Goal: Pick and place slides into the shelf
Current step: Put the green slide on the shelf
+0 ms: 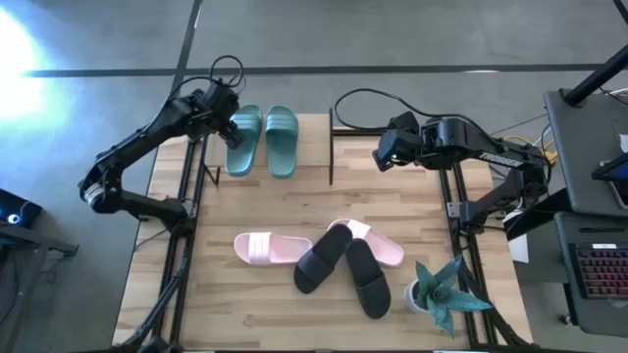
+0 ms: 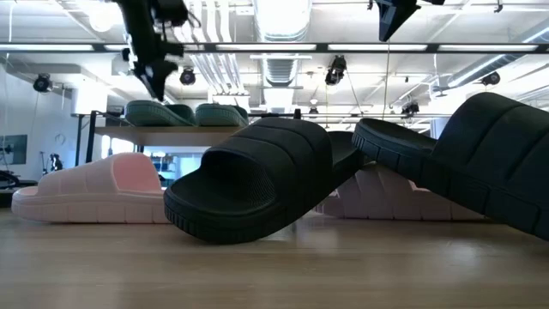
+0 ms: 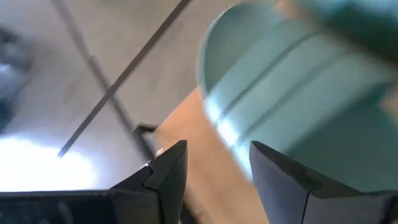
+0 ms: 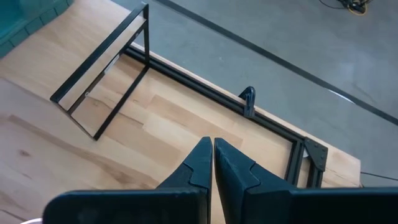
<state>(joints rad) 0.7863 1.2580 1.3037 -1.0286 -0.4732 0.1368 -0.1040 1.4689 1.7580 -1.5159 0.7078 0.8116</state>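
The two green slides (image 1: 243, 140) (image 1: 282, 140) lie side by side, soles down, on the shelf's wooden top board (image 1: 312, 147) at the table's far edge. My left gripper (image 1: 233, 127) is open at the far left side of the left green slide (image 3: 298, 93), with nothing between its fingers. My right gripper (image 1: 383, 152) is shut and hovers right of the shelf, whose black end frame (image 4: 99, 81) shows ahead of it. A pink slide (image 1: 270, 247) lies flat near the table's middle. A second pink slide (image 1: 383, 245) lies partly under two overlapping black slides (image 1: 322, 260) (image 1: 365, 277).
A green spiky potted plant (image 1: 442, 289) stands at the near right corner. Black side rails (image 1: 188, 211) run along both table sides. Cables (image 1: 358, 98) loop behind the far edge. Bare wood lies between the shelf and the loose slides.
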